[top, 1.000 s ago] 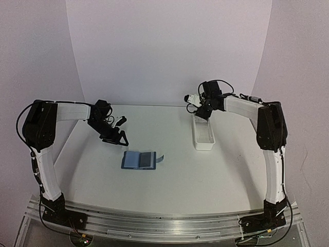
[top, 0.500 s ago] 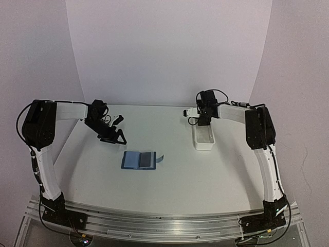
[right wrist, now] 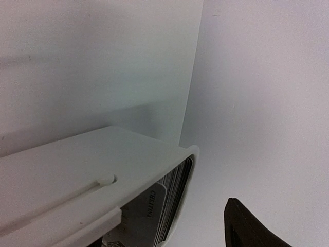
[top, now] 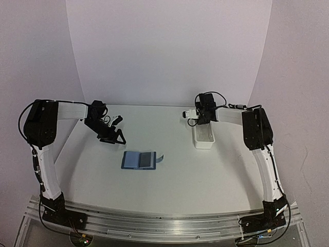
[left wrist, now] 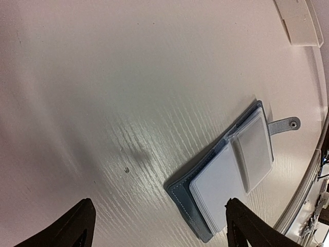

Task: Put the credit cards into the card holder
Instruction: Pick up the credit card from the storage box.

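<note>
overhead view of a white table (top: pixel 180 180) with two robot arms mounted at its near edge.

the card holder (top: pixel 139 160) lies open and flat near the middle of the table, its snap tab (top: pixel 161 157) sticking out to the right. it sits to the near right of the left end effector (top: pixel 114 139), close by but apart from it. in the left wrist view the open card holder (left wrist: pixel 231 175) shows pale blue inner pockets, and one dark fingertip (left wrist: pixel 247 226) overlaps its near corner in the picture; i cannot tell whether they touch. the left end effector (left wrist: pixel 162 229) has its fingers spread wide with bare table and the card holder's near corner showing between them.

the credit cards (right wrist: pixel 174 198) stand on edge, packed together, inside a long white tray (top: pixel 204 139) on the right side of the table, well apart from the card holder. the right end effector (top: pixel 202 122) hangs over the far end of this tray. in the right wrist view only one finger (right wrist: pixel 247 226) shows, set out to the right with a clear gap between it and the tray's rim (right wrist: pixel 190 154); the fingers appear apart and grip nothing.

the left arm rises from its base, bends at a high elbow on the left, and reaches right with the wrist tipped down. the right arm rises on the right, bends, and reaches left and far toward the tray.
</note>
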Controlling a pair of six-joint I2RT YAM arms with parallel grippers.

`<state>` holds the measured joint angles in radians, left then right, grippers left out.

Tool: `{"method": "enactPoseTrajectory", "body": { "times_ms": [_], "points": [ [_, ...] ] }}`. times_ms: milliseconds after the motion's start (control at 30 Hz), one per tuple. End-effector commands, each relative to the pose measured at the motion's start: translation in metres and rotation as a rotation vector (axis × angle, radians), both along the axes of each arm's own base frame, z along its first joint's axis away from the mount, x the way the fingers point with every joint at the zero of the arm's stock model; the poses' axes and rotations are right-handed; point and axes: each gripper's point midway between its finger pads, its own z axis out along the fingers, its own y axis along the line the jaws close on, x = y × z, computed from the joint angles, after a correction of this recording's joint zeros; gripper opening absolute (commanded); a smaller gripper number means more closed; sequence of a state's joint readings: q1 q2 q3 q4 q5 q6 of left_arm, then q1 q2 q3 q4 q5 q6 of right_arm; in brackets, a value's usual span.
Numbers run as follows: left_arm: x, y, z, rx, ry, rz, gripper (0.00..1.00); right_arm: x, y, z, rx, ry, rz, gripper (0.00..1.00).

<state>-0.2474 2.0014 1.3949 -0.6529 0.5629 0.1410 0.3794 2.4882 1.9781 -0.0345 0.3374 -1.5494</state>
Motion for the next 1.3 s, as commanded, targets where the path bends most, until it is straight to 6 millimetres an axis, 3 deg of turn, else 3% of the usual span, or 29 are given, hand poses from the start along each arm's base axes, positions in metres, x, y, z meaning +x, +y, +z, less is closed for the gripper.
{"method": "enactPoseTrajectory", "body": {
  "times_ms": [0, 67, 233, 400, 567, 833, 1067, 1267],
  "points": [
    [0.012, -0.005, 0.011, -0.033, -0.033, -0.003, 0.87, 0.005, 0.000, 0.001, -0.008, -0.048, -0.008, 0.68],
    [0.011, -0.005, 0.012, -0.037, -0.030, -0.002, 0.87, 0.002, -0.001, 0.002, -0.010, -0.044, -0.005, 0.57],
    [0.007, -0.005, 0.011, -0.043, -0.021, -0.002, 0.87, -0.003, -0.003, 0.010, -0.013, -0.045, -0.010, 0.46],
    [0.007, -0.007, 0.012, -0.054, -0.019, -0.002, 0.87, -0.001, 0.000, 0.034, 0.030, -0.077, -0.010, 0.27],
    [0.005, -0.008, 0.013, -0.062, -0.014, -0.004, 0.87, -0.001, 0.002, 0.044, 0.059, -0.082, -0.012, 0.01],
    [0.001, -0.008, 0.013, -0.069, -0.007, -0.007, 0.87, -0.015, 0.019, 0.069, 0.253, 0.018, 0.006, 0.00],
    [-0.003, -0.008, 0.012, -0.074, 0.000, -0.009, 0.87, -0.024, 0.021, 0.090, 0.369, 0.082, -0.002, 0.00],
    [-0.002, -0.009, 0.014, -0.080, -0.006, -0.011, 0.87, -0.025, 0.020, 0.088, 0.379, 0.110, -0.006, 0.00]
  ]
}}
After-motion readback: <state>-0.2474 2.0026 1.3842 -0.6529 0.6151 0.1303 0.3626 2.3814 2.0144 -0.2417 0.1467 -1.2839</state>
